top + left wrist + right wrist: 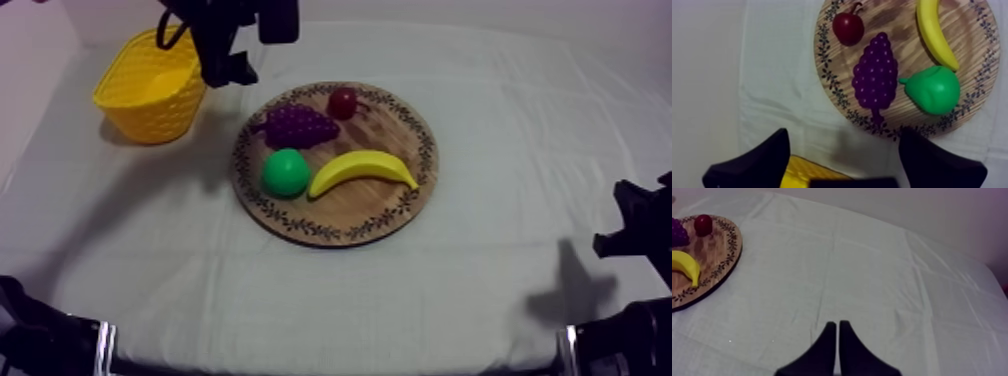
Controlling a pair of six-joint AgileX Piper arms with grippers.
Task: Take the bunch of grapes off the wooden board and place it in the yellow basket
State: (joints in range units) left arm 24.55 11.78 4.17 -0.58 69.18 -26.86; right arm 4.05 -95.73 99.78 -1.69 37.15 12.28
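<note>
Four toy fruits lie on a round wooden board (390, 130) near the middle of the worktop (520, 100), and none of them is lifted.

At the far left, the yellow basket (150, 85) stands on the cloth. It is apart from the board and looks empty.

Just beside the basket, between it and the board, my left pincer (228, 68) hangs above the cloth. Its two black fingers are spread wide with nothing between them.

Next comes the bunch of grapes (297, 126), purple, lying flat on the left part of the board. Its stem points toward the rim nearest that pincer. A small red fruit (342, 102) sits just beside the grapes toward the far rim, and a green pear (286, 172) sits just beside them on the near side. A banana (362, 170) curves to the right of the pear.

At the far right, my right pincer (635, 235) rests low at the worktop's edge, well apart from the board. Its fingers are pressed together on nothing.

I judge the task to be at its very start, since the grapes are untouched and not yet in the basket. All the work is left: bringing the left pincer down over the grapes, closing on them, lifting them clear of their neighbours, carrying them to the basket and letting go.
</note>
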